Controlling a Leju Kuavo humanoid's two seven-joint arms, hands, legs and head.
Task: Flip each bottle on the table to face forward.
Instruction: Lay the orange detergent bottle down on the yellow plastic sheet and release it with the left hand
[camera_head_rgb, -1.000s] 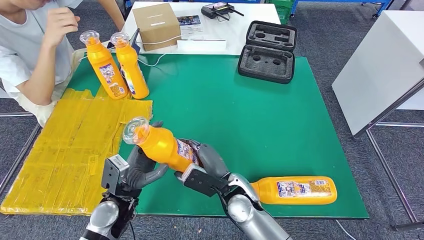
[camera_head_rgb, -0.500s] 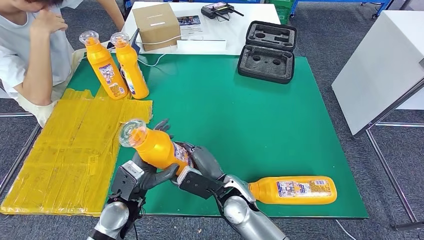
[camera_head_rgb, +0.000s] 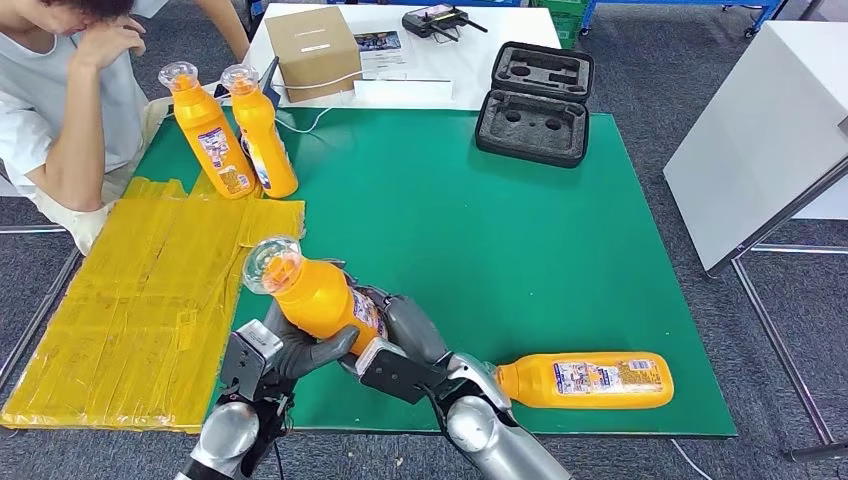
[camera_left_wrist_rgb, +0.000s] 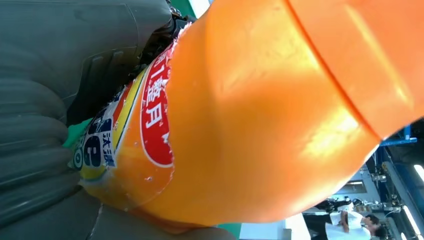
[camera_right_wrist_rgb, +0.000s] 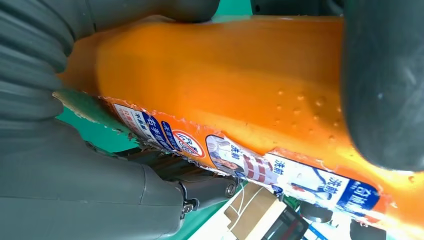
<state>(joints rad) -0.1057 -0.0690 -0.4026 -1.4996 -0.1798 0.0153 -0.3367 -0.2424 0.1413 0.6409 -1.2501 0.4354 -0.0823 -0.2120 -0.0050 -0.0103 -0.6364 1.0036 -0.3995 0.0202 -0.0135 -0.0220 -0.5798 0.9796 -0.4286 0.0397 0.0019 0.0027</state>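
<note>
An orange bottle with a clear cap is tilted above the green table's near left part, cap up and to the left. My left hand grips it from below and my right hand grips its labelled lower body. Up close, the left wrist view has the bottle against my left hand, and the right wrist view has the bottle inside my right hand. A second orange bottle lies on its side at the near right. Two more bottles stand at the far left.
Yellow sheets cover the table's left side. A person sits at the far left corner. A cardboard box, papers and an open black foam case lie at the back. A white panel stands right of the green table.
The held bottle has stayed in nearly the same place and at nearly the same tilt. The person's hand went up to the head. The other bottles have stayed put.
</note>
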